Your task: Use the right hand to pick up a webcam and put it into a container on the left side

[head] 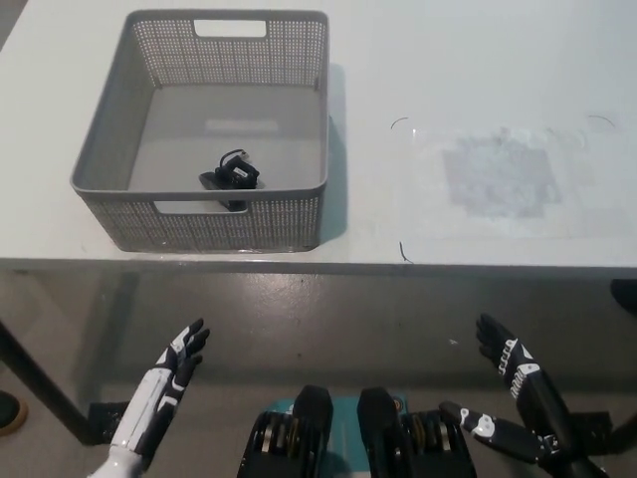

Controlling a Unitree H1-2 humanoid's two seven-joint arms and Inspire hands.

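Note:
A small black webcam [231,178] lies on the floor of the grey mesh basket [111,149], near its front wall, on the left part of the white table. My black right hand [513,393] hangs open below the table's front edge at the lower right, holding nothing. At the lower left my white left hand [167,383] rests open, also below the table edge. Both hands are far from the basket.
A clear plastic sheet with a grey patch [498,177] lies flat on the table to the right of the basket. The white table's front edge [398,267] runs across the middle of the picture, with grey floor beneath.

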